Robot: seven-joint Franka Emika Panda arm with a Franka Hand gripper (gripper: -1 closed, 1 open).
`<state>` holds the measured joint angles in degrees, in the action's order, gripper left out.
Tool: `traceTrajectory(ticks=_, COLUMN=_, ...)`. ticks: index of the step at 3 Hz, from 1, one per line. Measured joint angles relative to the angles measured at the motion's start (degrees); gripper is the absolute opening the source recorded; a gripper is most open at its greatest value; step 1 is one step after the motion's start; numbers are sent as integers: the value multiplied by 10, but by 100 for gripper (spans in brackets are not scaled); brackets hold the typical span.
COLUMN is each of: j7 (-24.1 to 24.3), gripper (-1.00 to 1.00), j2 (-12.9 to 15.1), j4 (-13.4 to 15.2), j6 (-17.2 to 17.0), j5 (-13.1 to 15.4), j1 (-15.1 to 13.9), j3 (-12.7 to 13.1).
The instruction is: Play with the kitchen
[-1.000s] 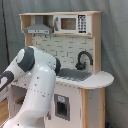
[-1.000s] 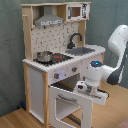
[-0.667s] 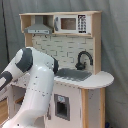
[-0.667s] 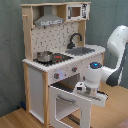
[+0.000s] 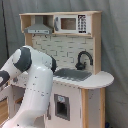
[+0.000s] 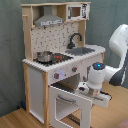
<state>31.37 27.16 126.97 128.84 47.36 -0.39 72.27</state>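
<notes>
The gripper (image 6: 86, 90) sits low in the second exterior view, at the outer edge of the open oven door, and I cannot tell whether it grasps anything there or is slack. Above it the wrist carries a white cylinder with a blue light (image 6: 97, 66) on top.

Going left to right in the second exterior view: the kitchen stands on a wooden floor (image 6: 15, 117) before a grey curtain (image 6: 10, 50). At the upper left hangs the grey hood (image 6: 49, 20). Below it a metal pot (image 6: 44, 56) rests on the black and red stovetop (image 6: 56, 58). Under the worktop the oven door (image 6: 67, 104) stands swung open sideways, its handle facing out. Further right come the knobs (image 6: 74, 69), then the black faucet (image 6: 74, 38) curving over the grey sink (image 6: 82, 50). The small microwave (image 6: 77, 11) is on the top shelf at the right. At the far right the white arm (image 6: 118, 55) bends down toward the oven door.

In the first exterior view the arm (image 5: 32, 85) fills the left foreground and hides the stovetop side. The hood (image 5: 39, 29) shows above it, the microwave (image 5: 71, 23) to its right, then the faucet (image 5: 82, 59) over the sink (image 5: 72, 74) and the rounded end of the worktop (image 5: 102, 78).
</notes>
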Motion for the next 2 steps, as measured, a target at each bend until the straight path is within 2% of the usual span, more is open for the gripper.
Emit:
traceTrajectory(ticks=1, j7=4, gripper=100, j2=-2, j4=0, j6=-7, j5=0, j1=-2, j3=5)
traceTrajectory(ticks=2, j7=16, gripper=100, j2=-9, j4=0, j6=-31, j5=-1, j1=-10, j3=24)
